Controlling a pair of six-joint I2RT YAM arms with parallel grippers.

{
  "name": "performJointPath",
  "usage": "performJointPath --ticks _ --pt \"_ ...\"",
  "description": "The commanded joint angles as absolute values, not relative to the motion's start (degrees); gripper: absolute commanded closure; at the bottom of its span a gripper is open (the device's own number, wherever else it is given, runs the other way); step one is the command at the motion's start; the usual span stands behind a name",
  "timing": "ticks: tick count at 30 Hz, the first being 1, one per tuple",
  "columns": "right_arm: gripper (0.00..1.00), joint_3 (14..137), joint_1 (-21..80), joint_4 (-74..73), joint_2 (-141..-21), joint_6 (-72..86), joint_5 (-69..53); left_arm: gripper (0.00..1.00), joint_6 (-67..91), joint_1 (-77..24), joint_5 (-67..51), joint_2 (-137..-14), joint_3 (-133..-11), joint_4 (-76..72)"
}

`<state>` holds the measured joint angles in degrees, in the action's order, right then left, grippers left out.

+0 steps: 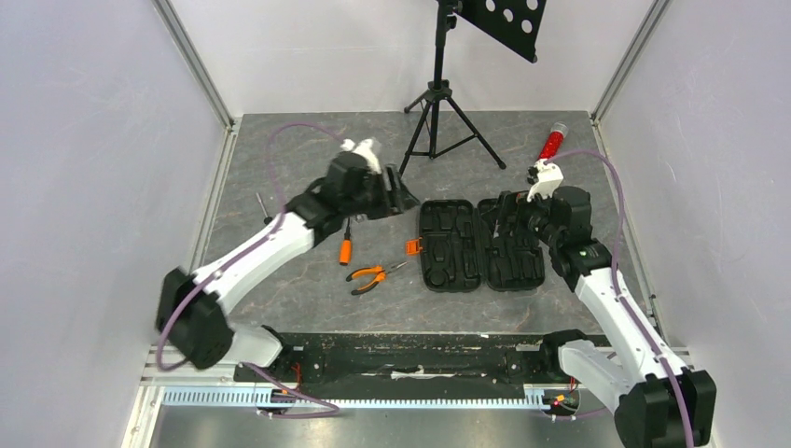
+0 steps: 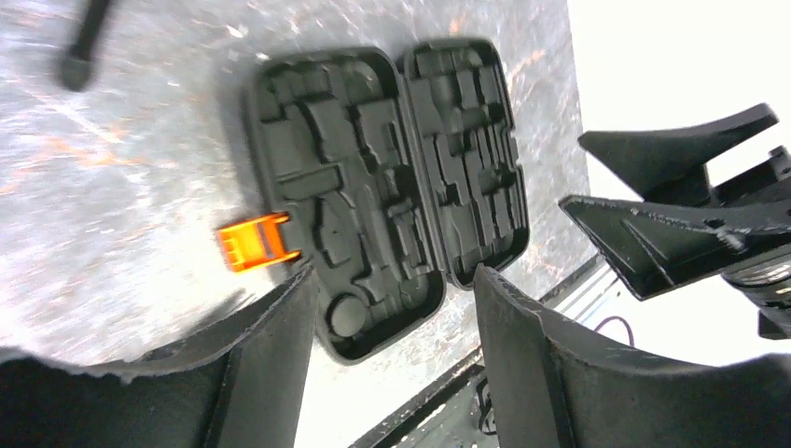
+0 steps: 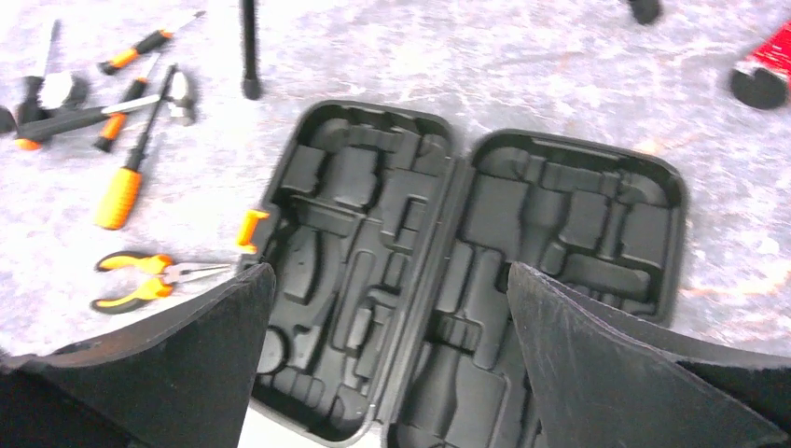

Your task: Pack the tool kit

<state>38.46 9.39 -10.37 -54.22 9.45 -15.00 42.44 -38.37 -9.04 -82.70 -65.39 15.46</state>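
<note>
The black tool case (image 1: 480,245) lies open and flat mid-table, both moulded halves empty, its orange latch (image 1: 411,246) on the left side. Orange-handled pliers (image 1: 373,276) and an orange-handled screwdriver (image 1: 346,247) lie left of it. My left gripper (image 1: 396,191) hovers open and empty by the case's far left corner; its view shows the case (image 2: 387,187) and latch (image 2: 256,241) between open fingers (image 2: 280,327). My right gripper (image 1: 515,213) is open and empty above the right half. Its view shows the case (image 3: 466,271), pliers (image 3: 149,278), screwdriver (image 3: 126,182) and several small tools (image 3: 93,93).
A black tripod stand (image 1: 438,103) stands behind the case, one leg (image 3: 248,47) near the tools. A red glittery tube (image 1: 552,142) lies at the back right and shows in the right wrist view (image 3: 765,70). A thin tool (image 1: 264,207) lies by the left wall.
</note>
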Motion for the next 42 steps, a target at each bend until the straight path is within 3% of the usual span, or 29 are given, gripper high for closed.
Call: performJointPath --ticks 1,12,19,30,38,42 --pt "0.02 36.5 12.5 -7.5 -52.0 12.0 -21.2 0.31 38.4 -33.6 -6.5 -73.4 -58.4 22.3" --pt "0.12 34.4 35.0 -7.4 -57.4 14.4 -7.8 0.33 29.8 -25.7 3.1 -66.6 -52.4 35.7" --pt "0.13 34.1 38.4 -6.7 -58.2 15.4 -5.5 0.35 27.6 -22.2 6.2 -80.6 -59.4 34.7" --pt "0.13 33.5 38.9 -4.4 -59.8 13.9 -8.0 0.41 13.4 -12.3 5.8 -102.3 -84.9 40.9" --pt "0.12 32.0 38.9 -3.0 -60.1 12.9 -10.5 0.57 7.5 -8.3 4.9 -118.1 -99.9 47.6" --pt "0.11 30.9 38.9 -2.3 -60.6 12.6 -10.4 0.58 6.7 -6.3 2.5 -122.1 -101.2 48.8"
